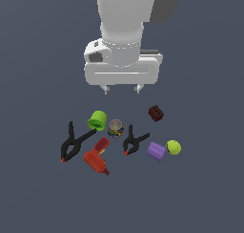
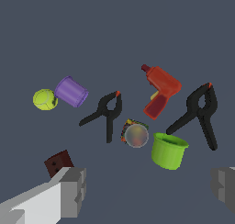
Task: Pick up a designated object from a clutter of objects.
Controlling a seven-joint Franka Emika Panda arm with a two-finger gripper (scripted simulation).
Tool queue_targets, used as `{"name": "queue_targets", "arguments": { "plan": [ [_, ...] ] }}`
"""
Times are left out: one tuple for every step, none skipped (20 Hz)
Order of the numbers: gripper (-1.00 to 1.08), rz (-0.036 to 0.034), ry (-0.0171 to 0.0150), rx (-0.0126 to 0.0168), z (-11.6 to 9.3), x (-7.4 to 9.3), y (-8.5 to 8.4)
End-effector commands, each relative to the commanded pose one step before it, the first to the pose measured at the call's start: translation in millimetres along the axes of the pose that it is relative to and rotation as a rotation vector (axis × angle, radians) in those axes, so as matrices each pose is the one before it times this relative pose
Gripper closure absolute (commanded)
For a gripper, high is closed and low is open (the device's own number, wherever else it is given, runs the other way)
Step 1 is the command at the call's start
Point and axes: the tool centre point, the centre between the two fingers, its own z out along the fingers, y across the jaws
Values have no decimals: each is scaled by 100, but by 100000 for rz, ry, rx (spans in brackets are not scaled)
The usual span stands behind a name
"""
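The purple cup [image 1: 156, 151] [image 2: 71, 91] lies on its side at the exterior view's right of the clutter, touching the yellow-green ball [image 1: 173, 147] [image 2: 44, 99]. My gripper [image 1: 122, 89] [image 2: 149, 188] hangs open high above the clutter, well behind the cup, with nothing between its fingers [image 2: 73, 191]. The rest of the clutter is a green cup [image 1: 97, 120] [image 2: 169, 150], a multicoloured can [image 1: 116, 128] [image 2: 135, 134], a red drill [image 1: 97, 158] [image 2: 160, 91], a large black clamp [image 1: 74, 142] [image 2: 199, 112], a smaller black clamp [image 1: 134, 141] [image 2: 106, 113] and a dark red-brown block [image 1: 156, 113] [image 2: 58, 163].
The smaller black clamp lies just to the exterior view's left of the purple cup. The block sits apart, behind the cup. All items rest on a plain dark grey floor [image 1: 47, 203].
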Motion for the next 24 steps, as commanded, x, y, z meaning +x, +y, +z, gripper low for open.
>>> {"name": "queue_targets", "arguments": {
  "plan": [
    [-92,0,0,0,0,0,1],
    [-92,24,-26,59,5,8,23],
    [-92,61,-63,144,6,18,53],
    [-92,110,-112,257,15,34,97],
    [-92,154,-152,353,21,47,133],
    [-92,201,-187,443,28,61,165],
    [-92,192,-166,400,28,59,146],
    [-92,157,-122,299,25,47,108],
    [-92,117,-79,193,21,35,67],
    [-92,71,-36,89,15,20,29],
    [-92,0,0,0,7,4,-8],
    [-92,-72,41,-99,-22,-24,-27],
    [-92,-92,13,-29,-28,-26,9],
    [-92,0,0,0,-9,-7,20],
    [-92,0,0,0,20,18,-55],
    [-92,206,-11,17,54,45,-5],
    [-92,249,-5,0,78,66,-54],
    [-92,331,-4,-6,106,87,-76],
    [-92,414,-4,-12,134,108,-99],
    [-92,502,-4,-16,162,129,-120],
    [-92,586,-4,-20,190,150,-143],
    [-92,666,-4,-23,217,167,-163],
    [-92,747,-5,-24,245,185,-185],
    [-92,837,-7,-25,277,203,-209]
  ]
}}
